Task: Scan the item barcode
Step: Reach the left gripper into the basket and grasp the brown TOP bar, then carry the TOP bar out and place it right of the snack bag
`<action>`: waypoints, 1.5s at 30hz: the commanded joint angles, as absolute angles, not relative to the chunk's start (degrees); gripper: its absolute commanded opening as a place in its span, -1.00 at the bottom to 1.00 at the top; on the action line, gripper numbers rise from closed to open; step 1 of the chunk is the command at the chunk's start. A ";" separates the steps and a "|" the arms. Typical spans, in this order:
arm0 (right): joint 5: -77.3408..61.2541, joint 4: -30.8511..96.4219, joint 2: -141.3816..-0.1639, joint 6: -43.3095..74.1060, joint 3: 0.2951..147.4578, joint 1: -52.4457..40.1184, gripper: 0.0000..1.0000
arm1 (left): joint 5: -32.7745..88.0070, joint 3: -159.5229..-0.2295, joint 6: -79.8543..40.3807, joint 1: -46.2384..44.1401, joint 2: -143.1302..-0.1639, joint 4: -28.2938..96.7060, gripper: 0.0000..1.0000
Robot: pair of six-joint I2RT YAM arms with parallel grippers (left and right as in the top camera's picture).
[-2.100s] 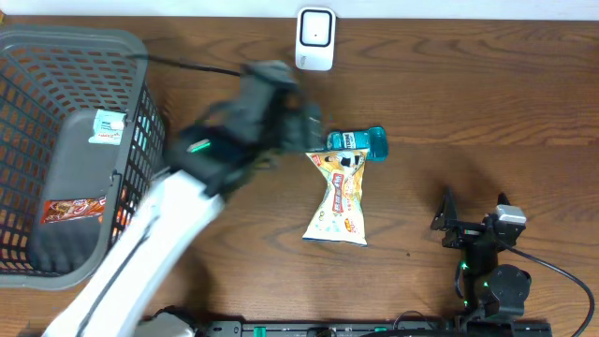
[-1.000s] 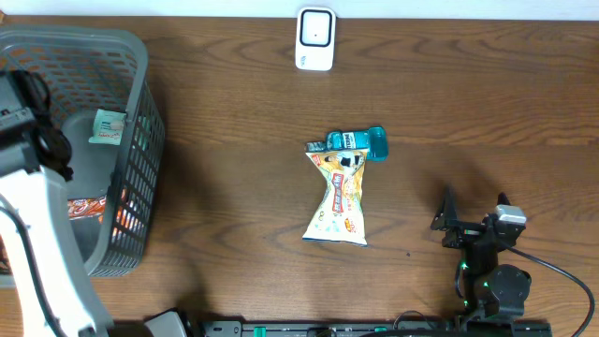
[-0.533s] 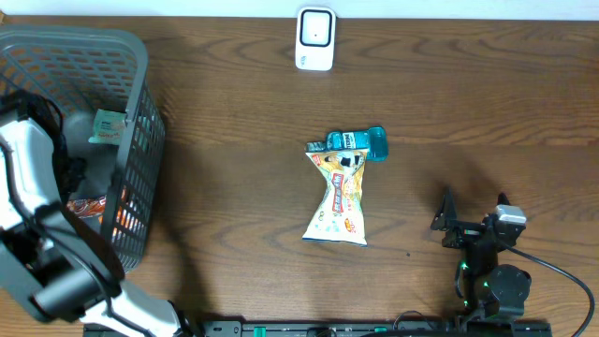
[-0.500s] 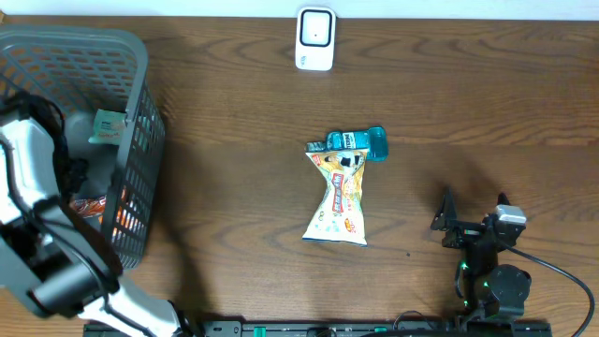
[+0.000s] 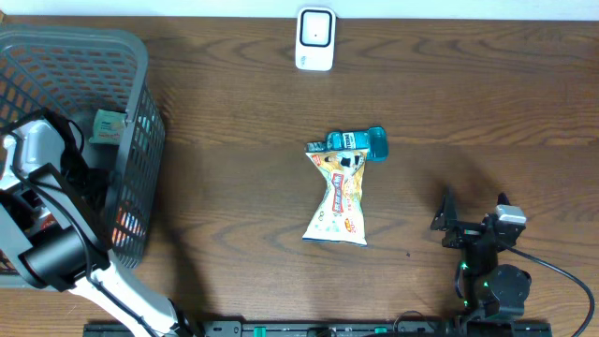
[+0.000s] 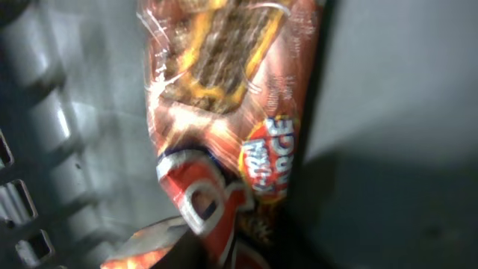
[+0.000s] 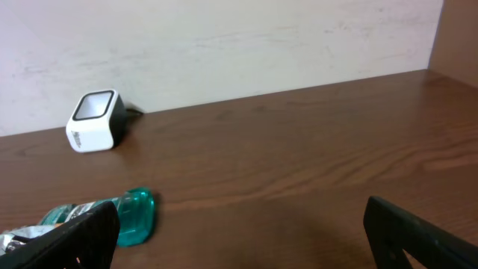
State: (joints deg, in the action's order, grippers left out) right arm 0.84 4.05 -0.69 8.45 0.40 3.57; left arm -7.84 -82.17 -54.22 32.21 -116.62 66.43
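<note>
Left gripper (image 5: 82, 183) deep in the grey basket (image 5: 112, 47), close over a red snack wrapper (image 6: 224, 149) on the basket floor, likely to lift it toward the scanner (image 5: 315, 39). Jaw state there: nearly shut; whether it is moving, impossible to tell. Right gripper (image 5: 445, 220) parked, wide open. Yellow badge on the wrapper reads "LARGE" — no barcode in view.

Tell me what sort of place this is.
Probably a mock shop checkout: a barcode scanner stands on the wooden table, a grey basket holds packaged goods, and a snack bag lies beside a teal bottle.
</note>
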 commanded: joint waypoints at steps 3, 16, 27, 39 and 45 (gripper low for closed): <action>0.69 4.27 -0.38 7.62 0.32 3.77 0.99 | -8.64 -81.21 -54.24 32.45 -117.71 68.18 -0.85; 0.69 4.27 -0.38 7.64 0.32 3.77 0.99 | -7.88 -87.79 -48.10 32.49 -91.79 67.85 -0.85; 0.69 4.27 -0.38 7.64 0.32 3.77 0.99 | 12.99 -87.79 -48.12 32.16 -65.49 59.81 -0.85; 0.69 4.27 -0.38 7.62 0.32 3.77 0.99 | 21.85 -87.64 -48.10 13.34 -59.94 56.51 -0.85; 0.69 4.27 -0.38 7.64 0.32 3.77 0.98 | 14.85 -87.44 -48.07 -4.16 -65.89 55.57 -0.86</action>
